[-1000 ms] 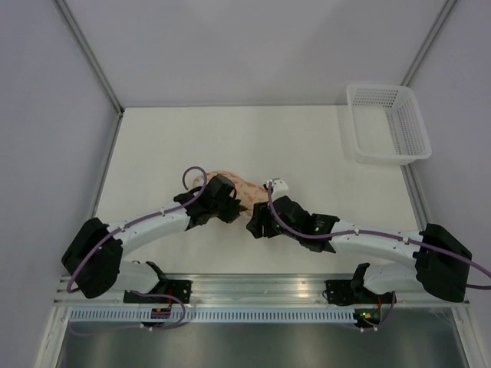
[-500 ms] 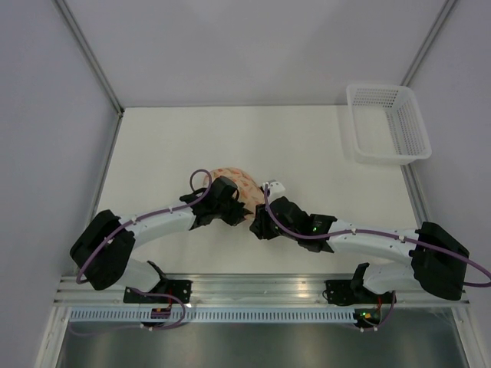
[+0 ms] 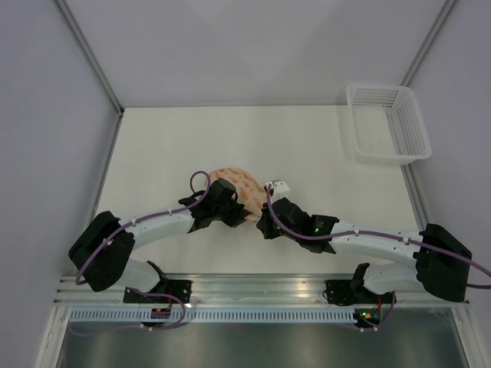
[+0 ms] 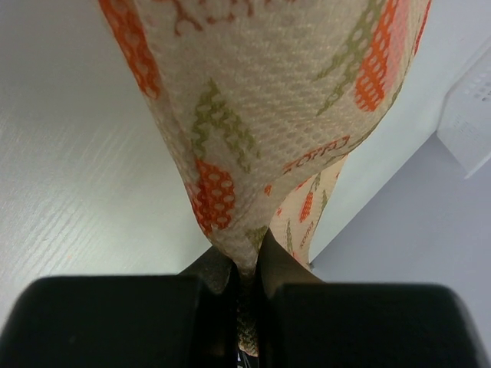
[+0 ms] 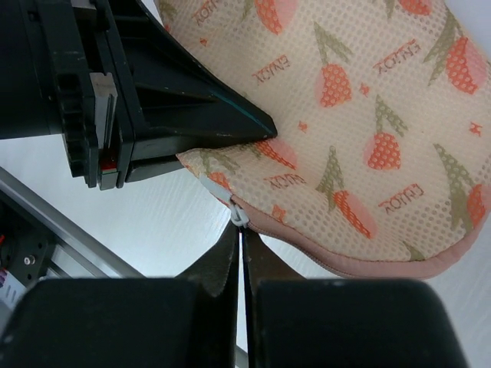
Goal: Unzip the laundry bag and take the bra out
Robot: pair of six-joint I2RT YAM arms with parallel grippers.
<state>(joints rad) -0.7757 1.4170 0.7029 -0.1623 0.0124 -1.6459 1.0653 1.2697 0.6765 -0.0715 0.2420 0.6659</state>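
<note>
Since a second ago the right gripper has stayed nearly in place beside the laundry bag and closed. Its fingers are now pressed together on the end of the pale zipper pull. The left gripper pinches a fold of the bag's printed fabric. Seen from overhead, the bunched bag sits near the middle of the table, with the left gripper at its 7 o'clock and the right at 4 o'clock.

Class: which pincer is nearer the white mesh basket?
Right. The right pincer grips the laundry bag's zipper pull on the basket's side; the left pincer pinches its fabric farther left.
</note>
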